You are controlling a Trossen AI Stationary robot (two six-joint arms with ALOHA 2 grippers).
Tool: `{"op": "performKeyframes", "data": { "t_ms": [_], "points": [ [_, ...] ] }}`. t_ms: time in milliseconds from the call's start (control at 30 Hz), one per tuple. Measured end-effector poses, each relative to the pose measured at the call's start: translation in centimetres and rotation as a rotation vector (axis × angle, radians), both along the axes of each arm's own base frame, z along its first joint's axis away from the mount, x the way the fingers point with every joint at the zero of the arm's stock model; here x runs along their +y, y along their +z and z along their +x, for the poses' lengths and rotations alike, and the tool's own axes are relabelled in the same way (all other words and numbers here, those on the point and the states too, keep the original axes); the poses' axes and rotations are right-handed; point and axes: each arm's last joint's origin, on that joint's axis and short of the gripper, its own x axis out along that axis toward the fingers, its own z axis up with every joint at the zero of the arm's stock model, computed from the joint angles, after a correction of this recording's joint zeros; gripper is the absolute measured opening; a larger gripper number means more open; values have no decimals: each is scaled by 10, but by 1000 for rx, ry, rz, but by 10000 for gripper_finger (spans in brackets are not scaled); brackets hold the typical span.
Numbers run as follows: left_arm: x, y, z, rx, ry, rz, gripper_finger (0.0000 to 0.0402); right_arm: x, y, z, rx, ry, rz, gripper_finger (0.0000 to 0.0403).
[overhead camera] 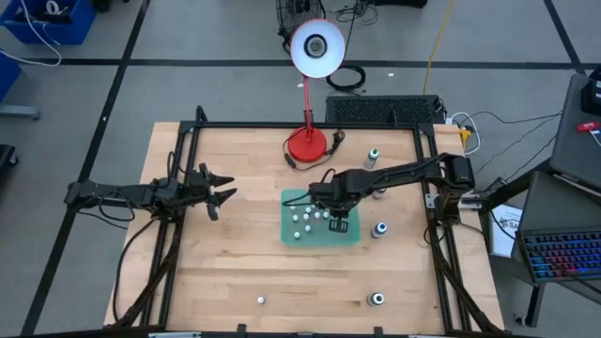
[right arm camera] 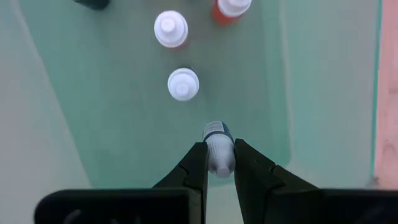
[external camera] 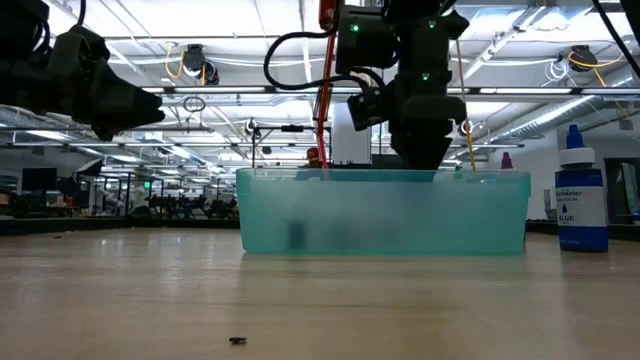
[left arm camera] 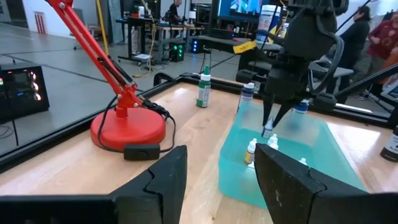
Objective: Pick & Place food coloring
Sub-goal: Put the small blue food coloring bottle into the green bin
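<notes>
Right gripper [right arm camera: 219, 163]: over the green tray, fingers pointing down into it, clenched on the white cap of a small blue-labelled bottle [right arm camera: 217, 144]
Held bottle: upright between the two dark fingers, inside the tray near one of its long walls; in the left wrist view it shows as a pale bottle at the tip of the right gripper [left arm camera: 272, 124]
Green tray [overhead camera: 349, 237]: translucent, deep-walled, at the middle of the table, in front of the red lamp
Food coloring in the tray [overhead camera: 307, 220]: several white-capped bottles standing upright, seen from above as small white dots; two white caps [right arm camera: 183, 84] stand just beyond the held one, and an orange-red bottle [right arm camera: 231, 9] farther on
Food coloring outside the tray: two bottles [overhead camera: 380, 229] just beside the tray's right edge, one green-labelled bottle [overhead camera: 373, 156] near the table's far edge, two more [overhead camera: 377, 299] well apart near the front edge
Blue bottle [external camera: 580, 197]: standing on the table to the right of the tray in the low view
Left gripper [overhead camera: 222, 190]: above the left part of the table, well apart from the tray, fingers parted and holding nothing
Red lamp [overhead camera: 307, 144]: base on the table behind the tray, white shade leaning past the far edge
Table [overhead camera: 235, 263]: pale wood, framed by black rails
</notes>
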Motion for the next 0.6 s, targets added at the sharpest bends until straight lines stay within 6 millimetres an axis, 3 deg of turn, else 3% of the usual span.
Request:
{"op": "performKeyframes", "data": {
  "t_ms": [333, 600],
  "points": [
    [0, 0, 0, -8, 0, 0, 187, -2, -20, -6, -10, -7, 0, 40],
    [0, 1, 0, -16, 0, -1, 187, -3, -21, -1, -74, 13, -12, 40]
  ]
}}
